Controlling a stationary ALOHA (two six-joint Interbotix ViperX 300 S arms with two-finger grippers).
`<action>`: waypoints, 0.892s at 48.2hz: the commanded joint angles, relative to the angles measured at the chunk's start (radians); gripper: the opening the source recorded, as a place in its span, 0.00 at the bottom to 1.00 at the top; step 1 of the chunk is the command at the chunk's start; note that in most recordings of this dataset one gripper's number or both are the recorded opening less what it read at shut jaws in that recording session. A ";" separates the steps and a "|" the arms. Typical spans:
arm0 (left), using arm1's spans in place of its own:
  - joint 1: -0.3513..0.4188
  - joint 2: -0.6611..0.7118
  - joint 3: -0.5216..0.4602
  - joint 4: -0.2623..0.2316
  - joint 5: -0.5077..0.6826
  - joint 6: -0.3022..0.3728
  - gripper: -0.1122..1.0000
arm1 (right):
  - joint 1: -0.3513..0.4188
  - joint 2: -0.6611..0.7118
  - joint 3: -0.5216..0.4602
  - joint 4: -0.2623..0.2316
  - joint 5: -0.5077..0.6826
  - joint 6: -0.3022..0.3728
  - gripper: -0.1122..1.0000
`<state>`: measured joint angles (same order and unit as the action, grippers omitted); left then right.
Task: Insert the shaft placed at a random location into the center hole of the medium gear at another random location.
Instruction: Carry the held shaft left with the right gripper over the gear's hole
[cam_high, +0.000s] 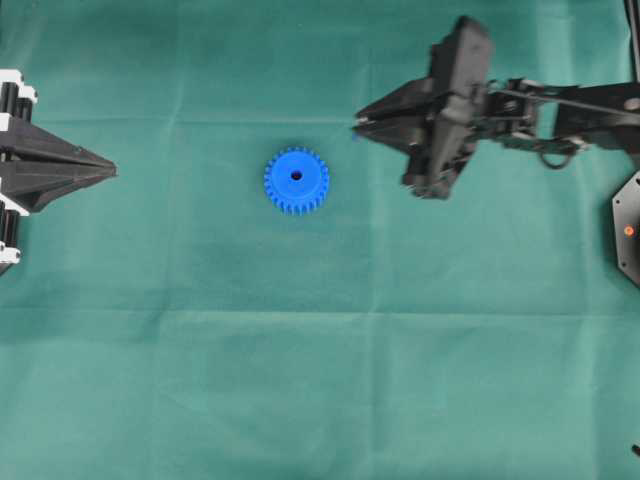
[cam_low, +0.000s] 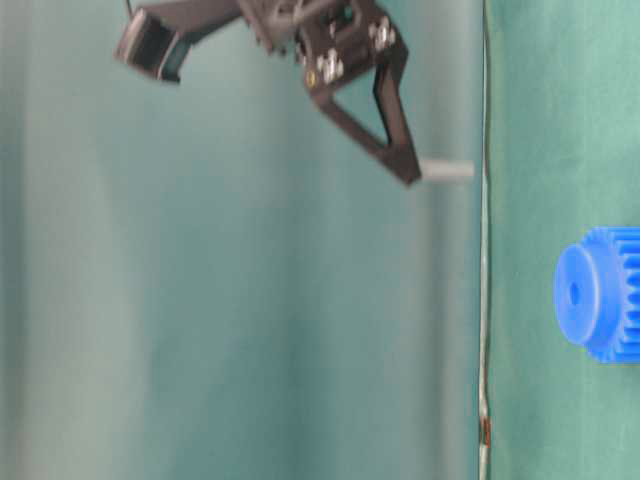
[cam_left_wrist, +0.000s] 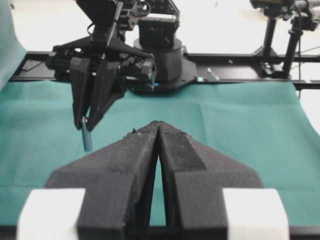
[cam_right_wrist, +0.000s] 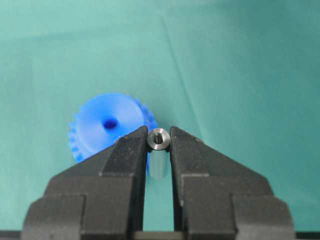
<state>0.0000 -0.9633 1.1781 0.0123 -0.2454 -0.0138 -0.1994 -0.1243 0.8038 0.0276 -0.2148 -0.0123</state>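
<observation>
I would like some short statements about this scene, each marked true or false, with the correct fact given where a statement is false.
1. The right gripper is shut on the short silvery metal shaft. True.
2. The shaft already sits in the center hole of the bright blue toothed plastic gear. False: the shaft is held in the air, apart from the gear, and the hole is empty.
3. The blue gear lies flat on the green cloth. True.
4. The left gripper holds the gear. False: it is shut on nothing, away from the gear.
5. The gear lies between the two grippers in the overhead view. True.
</observation>
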 joint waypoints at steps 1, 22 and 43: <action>-0.002 0.003 -0.023 0.002 -0.005 -0.002 0.10 | 0.015 0.023 -0.067 0.005 -0.011 0.011 0.22; 0.000 0.002 -0.023 0.002 -0.005 -0.002 0.10 | 0.060 0.129 -0.189 0.005 -0.002 0.011 0.22; 0.000 0.002 -0.023 0.002 -0.005 -0.002 0.10 | 0.061 0.178 -0.192 0.025 -0.021 0.011 0.22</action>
<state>0.0015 -0.9649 1.1781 0.0107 -0.2454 -0.0138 -0.1411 0.0568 0.6366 0.0414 -0.2148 -0.0123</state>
